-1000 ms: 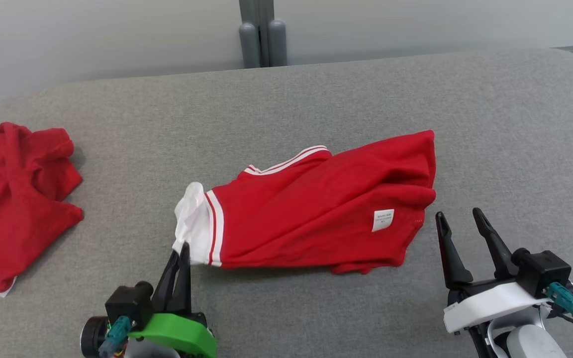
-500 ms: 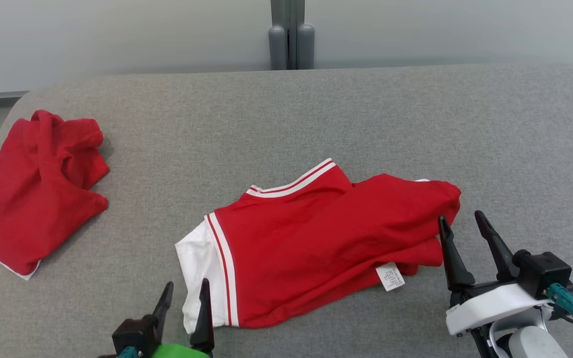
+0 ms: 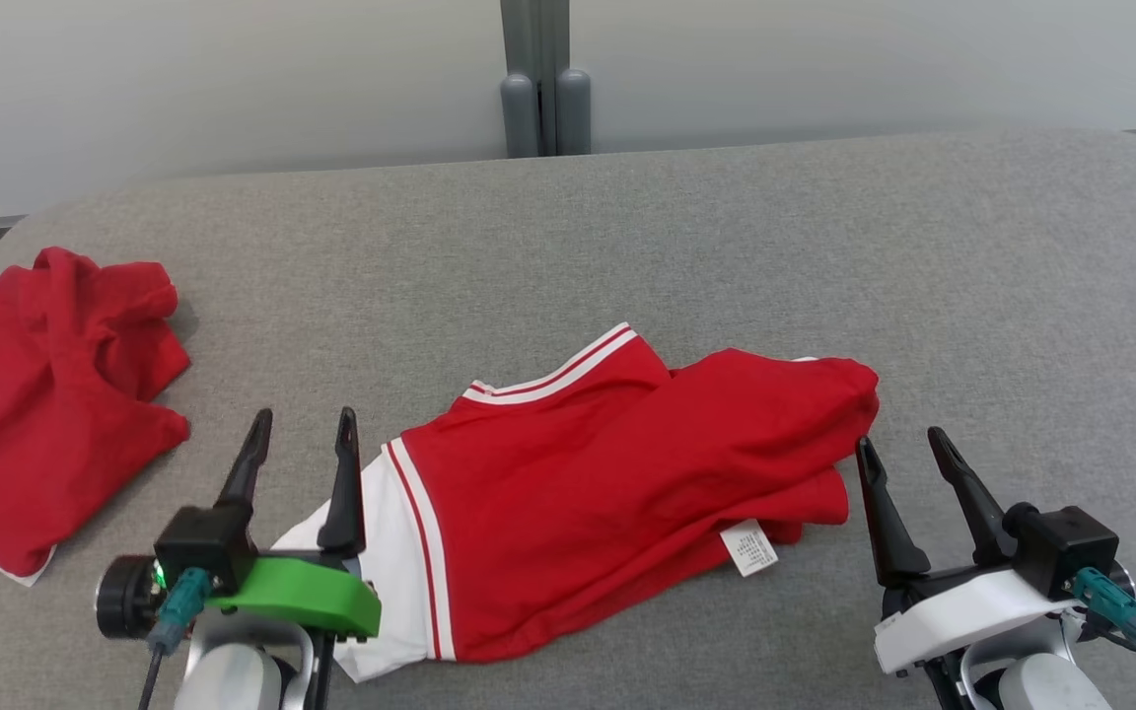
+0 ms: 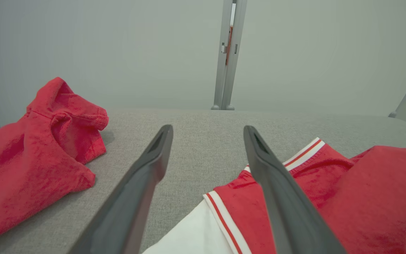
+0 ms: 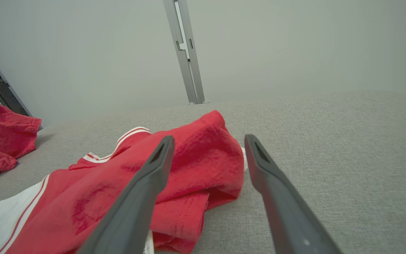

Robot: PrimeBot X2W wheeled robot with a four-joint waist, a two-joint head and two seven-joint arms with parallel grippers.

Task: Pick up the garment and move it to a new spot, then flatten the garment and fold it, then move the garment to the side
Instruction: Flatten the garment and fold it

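So the red short-sleeved shirt with a white sleeve and red-and-white striped trim (image 3: 627,473) is lying rumpled near the middle of the grey fabric-covered table (image 3: 726,227), a bit toward the robot's edge. It's not flat at all. The body is bunched into thick folds on its right end, and a small white care label (image 3: 748,547) sticks out along its near edge. The white sleeve points toward the left gripper (image 3: 304,419), which has its two dark fingers spread wide with nothing between them. From the head camera its inner finger overlaps the sleeve, and the wrist camera shows that same finger over the striped trim, but I honestly can't tell if it's touching the cloth or just above it. The right gripper (image 3: 898,441) is spread wide too and holds nothing, sitting just beside the bunched right end of the shirt. Its inner fingertip is right at the red fold, and contact is hard to call there as well. Over at the table's far left there's a second crumpled plain red garment (image 3: 45,394), well apart from the shirt. A grey metal post (image 3: 538,99) stands behind the table against the pale wall.
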